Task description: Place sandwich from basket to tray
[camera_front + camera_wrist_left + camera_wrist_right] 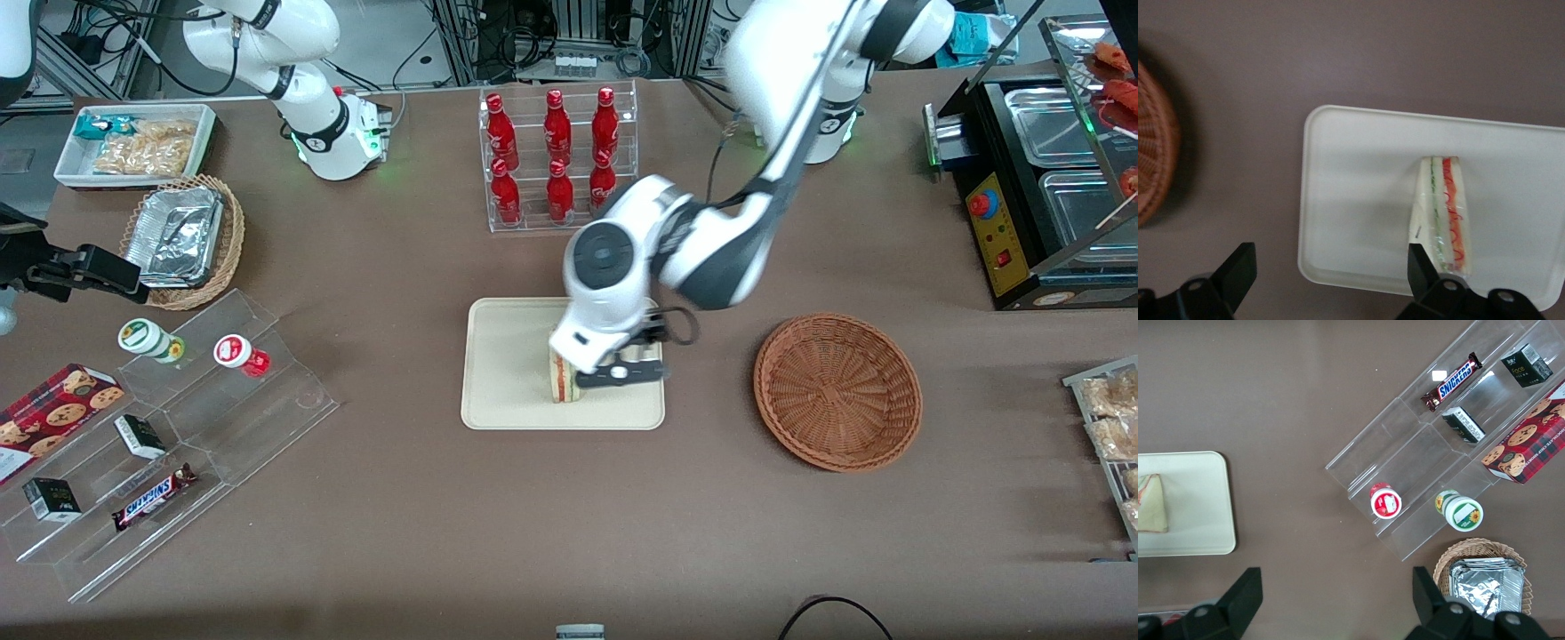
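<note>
From the front, the sandwich (pixel 561 379) stands on its edge on the tray (pixel 507 356), about midway between the tray's near and far rims. The gripper (pixel 620 370) hangs high over the tray just beside it, on the side toward the basket (pixel 837 389). The arm's wrist housing covers the sandwich's upper part. The basket sits on the table apart from the tray, toward the working arm's end, with nothing in it.

From the left wrist camera the fingers are spread wide. One fingertip (pixel 1423 267) shows at the sandwich's (pixel 1441 213) broad end, on the white-bread side; whether it is touching or somewhere above, I cannot tell. The other fingertip (pixel 1238 265) is off the tray (pixel 1358 200) altogether, over bare table on the side toward the basket (pixel 1155 143). So the sandwich is not between the fingers; it lies to one side of the gap, with its filling stripes running lengthwise away from the fingers. To my eye the sandwich is delivered and let go.

From the right wrist camera, a sandwich (pixel 1153 503) corner shows on the tray (pixel 1201 507), with no gripper of the working arm in sight.
</note>
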`<move>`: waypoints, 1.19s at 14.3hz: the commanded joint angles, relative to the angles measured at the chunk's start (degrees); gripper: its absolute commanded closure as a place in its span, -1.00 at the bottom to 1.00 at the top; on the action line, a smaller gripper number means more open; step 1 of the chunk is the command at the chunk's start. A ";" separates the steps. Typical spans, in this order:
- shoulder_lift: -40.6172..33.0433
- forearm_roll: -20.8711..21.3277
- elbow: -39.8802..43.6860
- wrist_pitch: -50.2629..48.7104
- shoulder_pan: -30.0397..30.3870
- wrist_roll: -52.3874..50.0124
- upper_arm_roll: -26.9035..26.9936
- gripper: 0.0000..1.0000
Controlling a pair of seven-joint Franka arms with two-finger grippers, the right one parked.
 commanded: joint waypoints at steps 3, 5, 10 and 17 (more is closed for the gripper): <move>-18.74 0.56 -17.74 -1.08 10.36 9.66 -0.49 -0.99; -24.98 0.47 -23.19 -1.26 14.49 14.08 -0.49 -0.99; -35.37 0.56 -27.53 -10.29 26.88 27.69 -0.49 -1.00; -36.26 0.47 -21.91 -15.85 35.43 36.16 -0.49 -1.00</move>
